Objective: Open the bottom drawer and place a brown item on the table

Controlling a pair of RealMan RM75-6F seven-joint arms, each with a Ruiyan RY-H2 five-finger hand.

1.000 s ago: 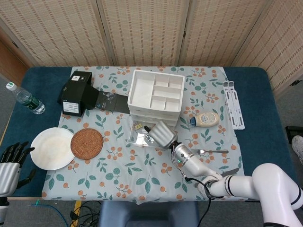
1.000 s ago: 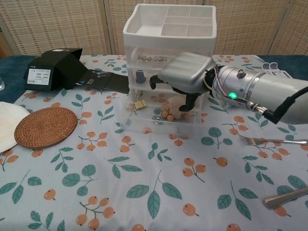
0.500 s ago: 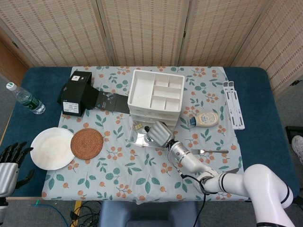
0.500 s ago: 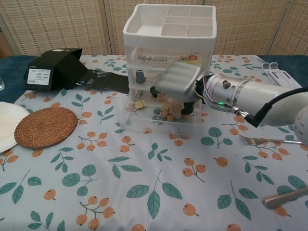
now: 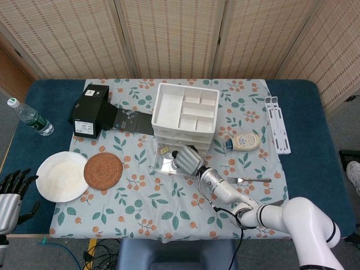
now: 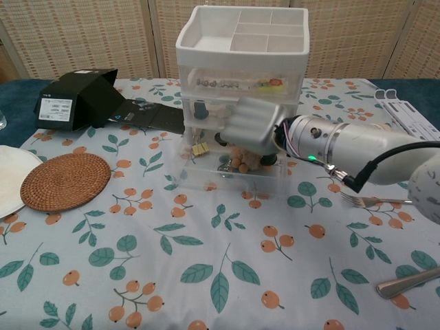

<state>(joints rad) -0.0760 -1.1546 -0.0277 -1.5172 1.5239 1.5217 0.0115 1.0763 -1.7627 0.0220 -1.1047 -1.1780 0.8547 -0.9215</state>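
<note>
Right hand (image 6: 253,126) reaches into open bottom drawer (image 6: 206,180), fingers hidden over brown item (image 6: 242,159); grasp cannot be told. Left hand (image 5: 10,191) spread wide, idle, far left of drawer.

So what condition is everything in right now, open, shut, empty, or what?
Bottom drawer: pulled open, small items inside.
Upper drawers: pushed in.
Top tray: empty.
Right hand: reaching down into the bottom drawer, grip hidden.
Left hand: idle, holding nothing.
Plate: empty.
Black box: flap open.
</note>
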